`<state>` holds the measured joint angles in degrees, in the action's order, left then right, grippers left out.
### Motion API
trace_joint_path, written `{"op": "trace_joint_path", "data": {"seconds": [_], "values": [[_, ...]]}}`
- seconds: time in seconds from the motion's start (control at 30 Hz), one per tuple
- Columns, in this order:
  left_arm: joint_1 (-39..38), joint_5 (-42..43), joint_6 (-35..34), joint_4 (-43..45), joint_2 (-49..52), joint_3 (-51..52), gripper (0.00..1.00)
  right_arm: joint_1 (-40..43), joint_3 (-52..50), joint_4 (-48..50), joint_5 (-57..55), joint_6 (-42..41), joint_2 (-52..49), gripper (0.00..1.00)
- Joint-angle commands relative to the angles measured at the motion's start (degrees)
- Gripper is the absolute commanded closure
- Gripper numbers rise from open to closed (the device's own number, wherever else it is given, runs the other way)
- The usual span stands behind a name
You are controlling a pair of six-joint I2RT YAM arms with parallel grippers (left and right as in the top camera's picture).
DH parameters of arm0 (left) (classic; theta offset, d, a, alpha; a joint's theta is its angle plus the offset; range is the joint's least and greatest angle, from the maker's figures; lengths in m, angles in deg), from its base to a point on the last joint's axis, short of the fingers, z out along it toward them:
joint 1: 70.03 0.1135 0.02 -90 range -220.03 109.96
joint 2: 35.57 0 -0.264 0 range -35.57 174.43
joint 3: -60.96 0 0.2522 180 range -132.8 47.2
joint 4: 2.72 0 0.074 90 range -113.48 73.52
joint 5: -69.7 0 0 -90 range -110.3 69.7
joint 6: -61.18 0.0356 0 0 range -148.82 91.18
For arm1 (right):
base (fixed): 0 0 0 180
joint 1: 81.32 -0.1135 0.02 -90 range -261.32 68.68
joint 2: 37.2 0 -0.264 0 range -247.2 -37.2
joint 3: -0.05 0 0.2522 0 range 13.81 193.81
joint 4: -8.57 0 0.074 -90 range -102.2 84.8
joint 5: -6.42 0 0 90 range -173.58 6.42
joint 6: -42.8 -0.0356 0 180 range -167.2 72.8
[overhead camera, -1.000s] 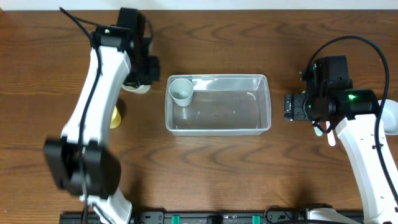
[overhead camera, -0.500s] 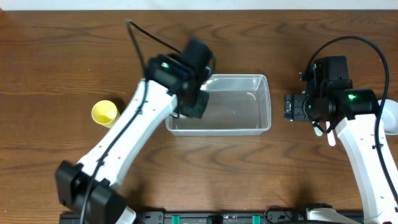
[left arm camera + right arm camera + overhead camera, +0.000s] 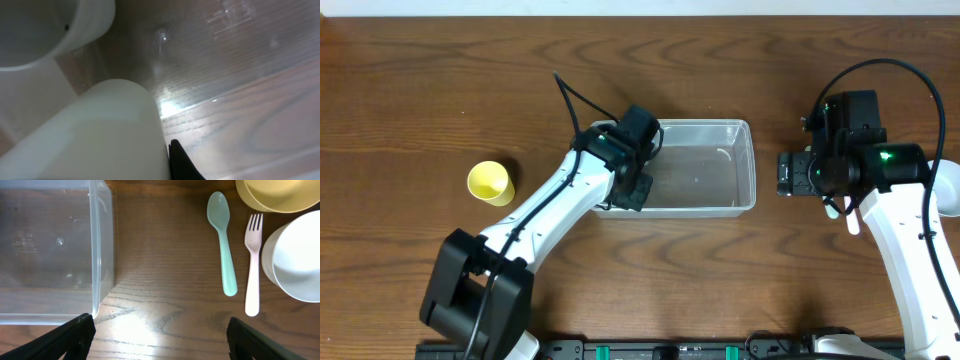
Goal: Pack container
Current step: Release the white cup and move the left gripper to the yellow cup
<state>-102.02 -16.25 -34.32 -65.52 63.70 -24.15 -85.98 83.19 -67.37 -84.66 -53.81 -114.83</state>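
The clear container (image 3: 705, 170) lies at the table's middle. My left gripper (image 3: 632, 172) is down inside its left end, shut on a white cup (image 3: 100, 135) that fills the lower left of the left wrist view, with one black finger (image 3: 182, 162) against its side. A second white cup (image 3: 45, 30) stands in the container just beyond it. My right gripper (image 3: 160, 340) is open and empty over bare table just right of the container's right wall (image 3: 100, 255); it shows in the overhead view (image 3: 800, 172).
A yellow cup (image 3: 490, 183) lies left of the container. To the right of the container lie a mint spoon (image 3: 222, 245), a pink fork (image 3: 253, 265), a yellow bowl (image 3: 280, 195) and a white bowl (image 3: 297, 260).
My left arm has swung right from beside the container to inside its left end, carrying the white cup. The yellow cup is now uncovered. The right arm has not moved.
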Motion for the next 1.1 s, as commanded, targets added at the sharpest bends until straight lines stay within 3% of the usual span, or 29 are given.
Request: {"op": "trace_joint_path", "data": {"seconds": [0.0,0.13,0.2,0.4,0.6,0.73,0.9,1.07], "values": [[0.31,-0.9,0.96,0.52,2.03,0.79,0.72,0.63,0.68,-0.44,-0.39,-0.63,-0.31,0.14],[0.31,-0.92,3.08,1.2,2.56,0.57,0.55,0.63,0.68,-0.7,-0.39,-0.63,-0.31,0.14],[0.31,-2.93,3.48,0.24,2.1,-1.07,0.54,0.63,0.68,-0.7,-0.39,-0.63,-0.31,0.14],[0.81,-14.82,3.37,-11.74,-2.47,-17.18,0.43,0.63,0.68,-0.87,-0.42,-0.63,-0.31,0.14],[8.55,-17.0,1.33,-17.55,-9.09,-29.38,0.3,0.63,0.68,-0.9,-0.44,-0.61,-0.31,0.13],[19.28,-15.89,-4.33,-20.02,-11.54,-29.14,0.27,0.63,0.68,-0.83,-0.42,-0.59,-0.31,0.13],[31.47,-5.44,-6.32,-21.2,-9.75,-23.26,0.26,0.63,0.68,-0.39,-0.42,-0.61,-0.31,0.12],[36.63,-2.95,-7.8,-16.92,-5.66,-12.74,0.26,0.63,0.68,-0.42,-0.39,-0.63,-0.31,0.12]]}}
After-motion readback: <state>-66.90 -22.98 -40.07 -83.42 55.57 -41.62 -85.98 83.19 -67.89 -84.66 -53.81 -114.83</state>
